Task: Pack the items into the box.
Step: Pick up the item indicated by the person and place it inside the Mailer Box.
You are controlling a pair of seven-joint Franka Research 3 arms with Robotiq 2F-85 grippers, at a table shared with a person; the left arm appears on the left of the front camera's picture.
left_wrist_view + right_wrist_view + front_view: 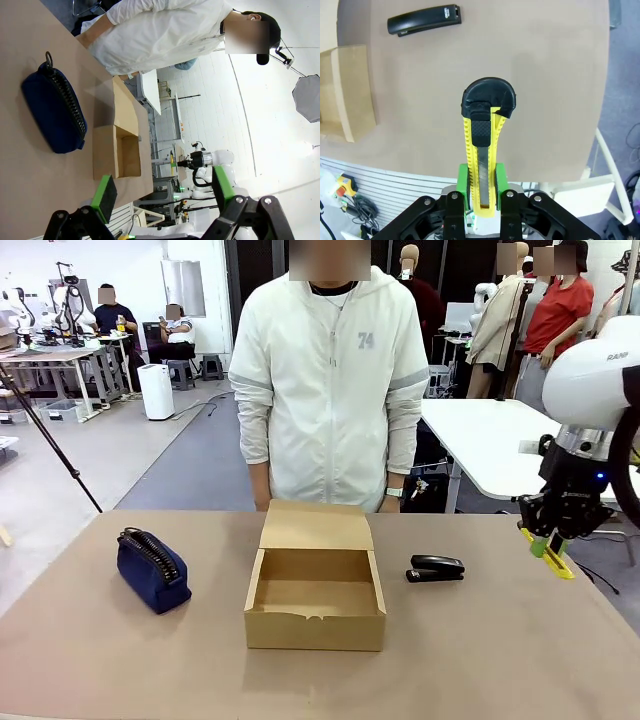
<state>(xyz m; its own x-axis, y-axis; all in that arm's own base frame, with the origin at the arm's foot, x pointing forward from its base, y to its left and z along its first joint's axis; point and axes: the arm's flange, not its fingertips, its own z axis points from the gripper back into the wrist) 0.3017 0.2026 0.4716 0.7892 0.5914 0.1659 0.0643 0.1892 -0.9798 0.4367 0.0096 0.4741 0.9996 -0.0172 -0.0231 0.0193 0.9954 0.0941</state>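
Observation:
The brown cardboard box [314, 630] sits open at the table's middle, its flap lid tilted back toward the person. To its left lies the navy blue pouch [152, 570], zipper side up. The black stapler [436, 568] lies just right of the box. My right gripper [547, 540] hangs above the table's right edge, shut on a yellow utility knife [552, 558]. In the right wrist view the knife [482, 140] stands between the green pads [463, 182], with the stapler [424, 20] and the box [350, 90] beyond. My left gripper [162, 192] is open, looking sideways across the table, with the pouch [52, 112] and the box [117, 157] in view.
A person in a white hooded jacket [330, 380] stands at the table's far edge, right behind the box. A white table [490, 440] stands behind on the right. Bare tabletop [500, 650] spreads in front of and beside the box.

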